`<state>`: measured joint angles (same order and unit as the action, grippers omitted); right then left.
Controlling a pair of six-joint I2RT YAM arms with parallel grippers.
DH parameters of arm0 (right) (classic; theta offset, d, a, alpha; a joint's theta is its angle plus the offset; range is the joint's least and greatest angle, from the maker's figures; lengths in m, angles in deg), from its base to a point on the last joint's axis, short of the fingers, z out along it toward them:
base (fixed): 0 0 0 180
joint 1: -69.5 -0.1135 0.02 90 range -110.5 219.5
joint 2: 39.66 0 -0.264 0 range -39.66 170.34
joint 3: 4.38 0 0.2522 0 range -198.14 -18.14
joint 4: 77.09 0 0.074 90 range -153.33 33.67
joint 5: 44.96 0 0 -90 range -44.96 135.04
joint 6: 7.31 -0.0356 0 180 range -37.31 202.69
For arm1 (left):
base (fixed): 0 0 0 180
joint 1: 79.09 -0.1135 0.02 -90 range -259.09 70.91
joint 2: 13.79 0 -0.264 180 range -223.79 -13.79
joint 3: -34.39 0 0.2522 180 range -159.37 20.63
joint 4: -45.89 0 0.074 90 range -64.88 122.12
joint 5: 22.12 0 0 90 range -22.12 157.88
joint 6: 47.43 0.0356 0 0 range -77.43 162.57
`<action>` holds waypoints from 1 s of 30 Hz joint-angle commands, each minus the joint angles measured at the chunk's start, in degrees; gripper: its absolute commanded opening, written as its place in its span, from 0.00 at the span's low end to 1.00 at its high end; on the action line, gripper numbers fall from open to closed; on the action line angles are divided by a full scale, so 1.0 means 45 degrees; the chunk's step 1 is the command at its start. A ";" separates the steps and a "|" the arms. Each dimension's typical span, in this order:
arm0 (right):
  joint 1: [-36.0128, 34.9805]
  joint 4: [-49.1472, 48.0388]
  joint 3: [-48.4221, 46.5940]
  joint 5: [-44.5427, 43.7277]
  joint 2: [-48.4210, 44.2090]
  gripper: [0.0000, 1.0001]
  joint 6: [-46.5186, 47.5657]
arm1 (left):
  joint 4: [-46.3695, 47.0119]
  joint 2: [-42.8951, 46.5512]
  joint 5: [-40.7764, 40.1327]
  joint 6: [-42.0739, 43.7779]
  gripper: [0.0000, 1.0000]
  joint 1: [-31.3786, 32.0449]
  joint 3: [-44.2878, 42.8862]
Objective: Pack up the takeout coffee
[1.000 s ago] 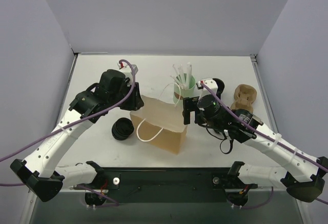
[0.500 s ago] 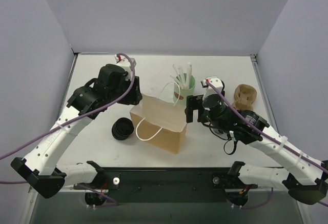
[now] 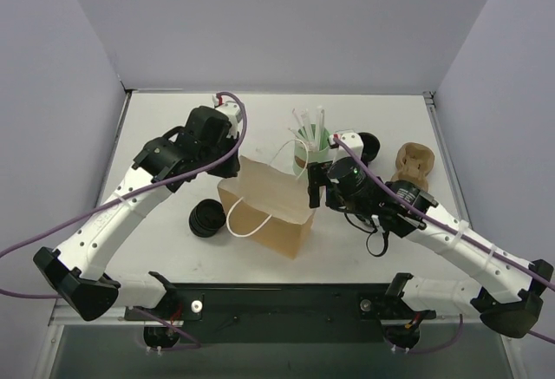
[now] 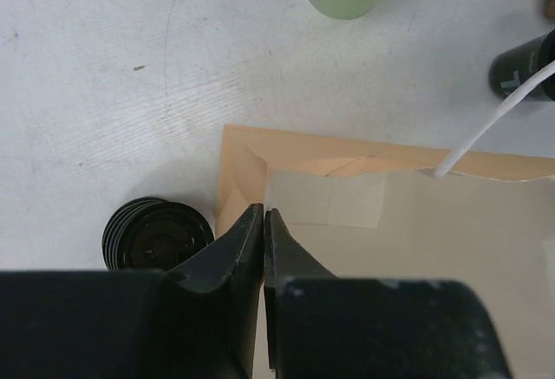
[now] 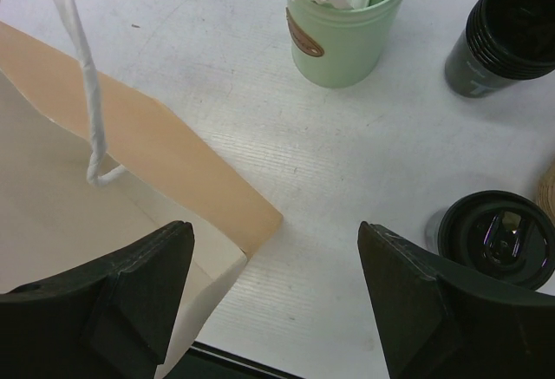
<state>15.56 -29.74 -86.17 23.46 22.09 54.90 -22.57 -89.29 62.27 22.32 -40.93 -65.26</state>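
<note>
The takeout coffee (image 5: 494,238) shows only in the right wrist view, from above: a round black lid on the table, right of my right gripper. My right arm hides it in the top view. The open brown paper bag (image 3: 260,210) stands mid-table. My left gripper (image 3: 234,164) is at its back left corner. In the left wrist view that left gripper (image 4: 263,210) is shut on the rim of the paper bag (image 4: 243,162). My right gripper (image 3: 314,186) stands open at the bag's right end. Seen from its wrist, the right gripper (image 5: 276,227) straddles the bag's corner (image 5: 251,218) and holds nothing.
A mint-green cup of straws (image 3: 310,145) stands behind the bag. A taller black cup with a ribbed top (image 5: 507,32) is to its right. A squat stack of black lids (image 3: 208,217) lies left of the bag. A brown cup carrier (image 3: 412,164) sits far right.
My left wrist has shifted right, onto the bag's back left corner. My right gripper has moved left and back, closer to the bag's right end and the green cup.
</note>
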 commanded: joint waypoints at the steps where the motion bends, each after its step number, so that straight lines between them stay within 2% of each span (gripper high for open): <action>1: 0.0110 -0.0080 -0.0195 -0.0399 0.0358 0.78 0.0062 | 0.0651 -0.0057 0.0093 0.0378 0.13 0.0057 -0.0953; 4: 0.0168 -0.0061 -0.0156 -0.0516 0.0456 0.73 0.0160 | 0.0806 -0.0252 0.0561 0.0534 0.14 0.0057 -0.1051; 5: 0.0207 -0.0080 -0.0175 -0.0535 0.0475 0.69 0.0218 | 0.0885 -0.0272 0.0582 0.0555 0.14 0.0038 -0.1031; 6: 0.0227 -0.0080 -0.0156 -0.0574 0.0495 0.66 0.0219 | 0.0963 -0.0272 0.0640 0.0574 0.12 0.0057 -0.1031; 7: 0.0266 -0.0080 -0.0136 -0.0671 0.0495 0.63 0.0277 | 0.0983 -0.0291 0.0698 0.0671 0.03 0.0057 -0.1012; 8: 0.0285 -0.0080 -0.0117 -0.0730 0.0495 0.57 0.0297 | 0.0964 -0.0407 0.0718 0.0711 0.02 0.0057 -0.1089; 9: 0.0324 -0.0080 -0.0097 -0.0750 0.0476 0.55 0.0258 | 0.0789 -0.0486 0.0719 0.0750 0.02 0.0038 -0.1167; 10: 0.0402 -0.0061 -0.0097 -0.0770 0.0456 0.54 0.0180 | 0.0633 -0.0525 0.0699 0.0847 0.18 0.0038 -0.1400; 12: 0.0403 -0.0080 -0.0194 -0.0693 0.0378 0.53 0.0160 | 0.0302 -0.0643 0.0583 0.0887 0.42 0.0057 -0.1577; 14: 0.0442 -0.0041 -0.0331 -0.0304 0.0242 0.57 0.0218 | 0.0202 -0.0527 0.0290 0.0965 0.52 0.0057 -0.1734; 17: 0.0442 0.0017 -0.0585 -0.0048 -0.0011 0.60 0.0335 | 0.0026 -0.0234 -0.0198 0.0984 0.58 0.0057 -0.1831; 23: 0.0461 0.0835 -0.1364 -0.0476 -0.0383 0.70 0.0278 | -0.0891 -0.0116 -0.0765 0.1101 0.59 0.0057 -0.2086; 30: 0.0715 0.0955 -0.1757 -0.0556 -0.0384 0.72 0.0375 | -0.0482 -0.0408 -0.0551 0.1472 0.59 0.0155 -0.1656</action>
<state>17.99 -27.45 -92.03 22.34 20.30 55.79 -25.41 -91.37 60.37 26.95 -40.83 -72.25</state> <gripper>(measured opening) 0.717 0.592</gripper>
